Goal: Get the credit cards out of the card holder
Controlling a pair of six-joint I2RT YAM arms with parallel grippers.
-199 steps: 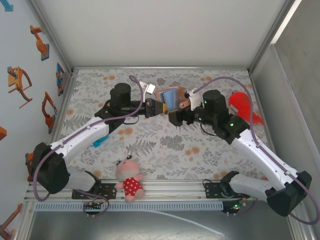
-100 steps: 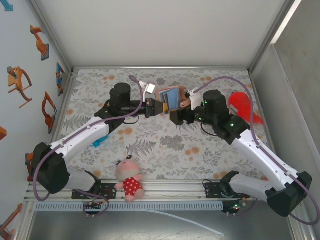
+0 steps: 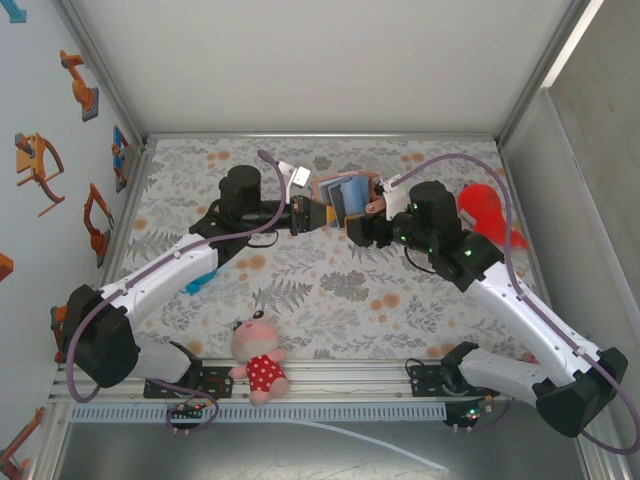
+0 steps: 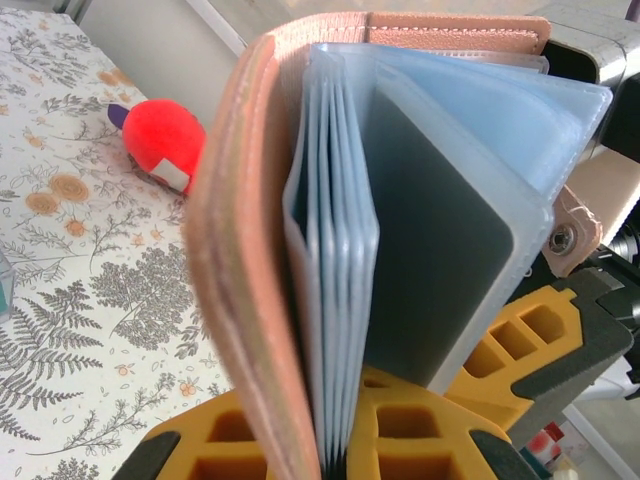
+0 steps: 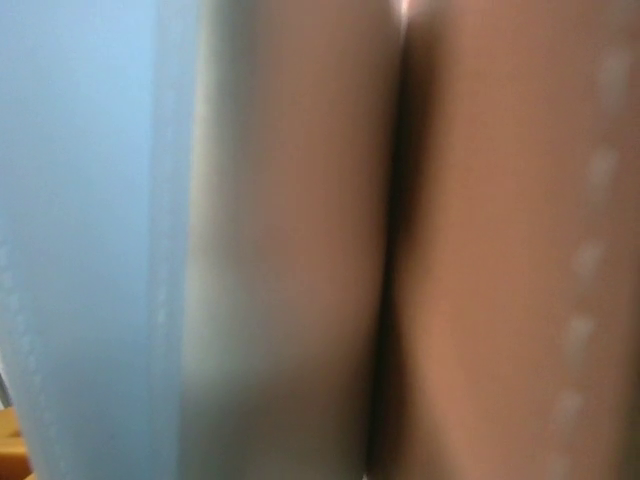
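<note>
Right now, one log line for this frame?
left gripper: shut on small pinkish-tan leather-like card holder | right gripper: at its other side, grip unclear | blue-grey plastic sleeves: fanned open

Pinkish-tan card holder point(image 4: 235, 270), held aloft, open like a book, blue sleeves point(image 4: 335, 240) fanned, grey card point(image 4: 440, 240) in one

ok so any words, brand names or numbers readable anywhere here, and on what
No readable text anywhere.
card holder: plain cover, no stamp visible.
dark card in its front sleeve: blank face.
white tag on the red plush toy: too small to read.
wall stickers: pictures, no letters visible.
</note>
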